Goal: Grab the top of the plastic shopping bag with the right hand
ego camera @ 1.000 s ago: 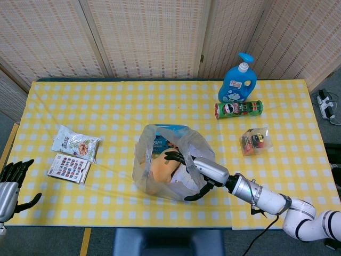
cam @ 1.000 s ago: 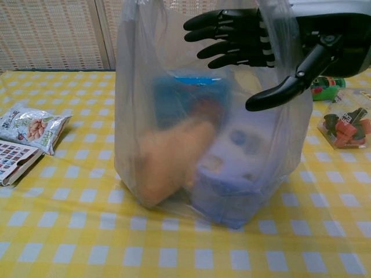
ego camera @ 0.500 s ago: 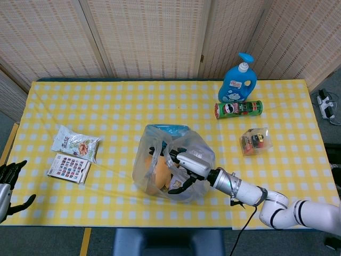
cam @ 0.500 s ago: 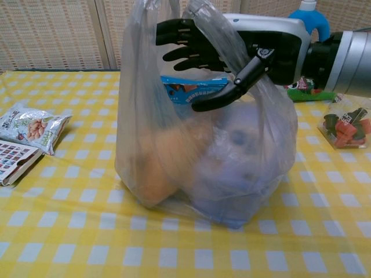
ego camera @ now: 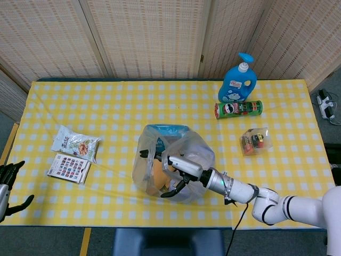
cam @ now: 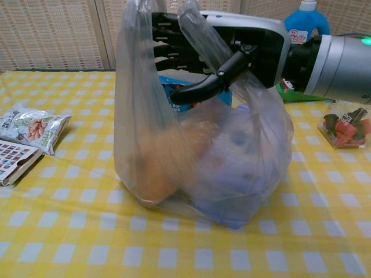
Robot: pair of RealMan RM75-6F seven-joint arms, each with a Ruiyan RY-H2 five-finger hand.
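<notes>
A clear plastic shopping bag [ego camera: 194, 152] stands upright near the table's front middle, holding an orange item, a blue packet and bluish boxes. In the chest view the bag [cam: 197, 168] fills the centre, its two handles rising at the top. My right hand [ego camera: 171, 166] reaches in from the right at the bag's top. There my right hand [cam: 203, 43] has its fingers stretched leftward between the handles and the thumb apart below, with film draped over it but nothing gripped. My left hand [ego camera: 6, 184] hangs off the table's front left corner, fingers apart and holding nothing.
A blue pump bottle [ego camera: 238, 79] and a lying green Pringles can [ego camera: 238, 109] are at the back right. A small clear box [ego camera: 254, 141] sits right of the bag. A snack packet [ego camera: 74, 143] and a card pack [ego camera: 68, 168] lie at the left.
My right hand has pushed further left across the bag's top, from beside the right handle to between the handles. The bag's upper part has bunched around it. The left hand stayed almost still.
</notes>
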